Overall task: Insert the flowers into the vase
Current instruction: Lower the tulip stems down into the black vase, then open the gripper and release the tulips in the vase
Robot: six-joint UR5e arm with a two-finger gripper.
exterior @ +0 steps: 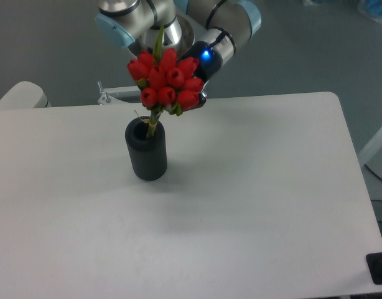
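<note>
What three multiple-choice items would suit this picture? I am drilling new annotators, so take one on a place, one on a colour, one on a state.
1. Where does the vase stand?
A. left half of the table
B. right edge
C. on the floor

2. What colour are the buds of the flowers?
A. yellow
B. white
C. red

3. How do the flower stems stand?
A. lying flat on the table
B. lower ends inside the vase mouth, buds well above the rim
C. wholly clear of the vase

Key: 1 A, the black cylinder sits left of the table's middle; 2 C, every bud shows red; 3 B, the stems dip into the mouth while the tool is hidden behind the bunch.
</note>
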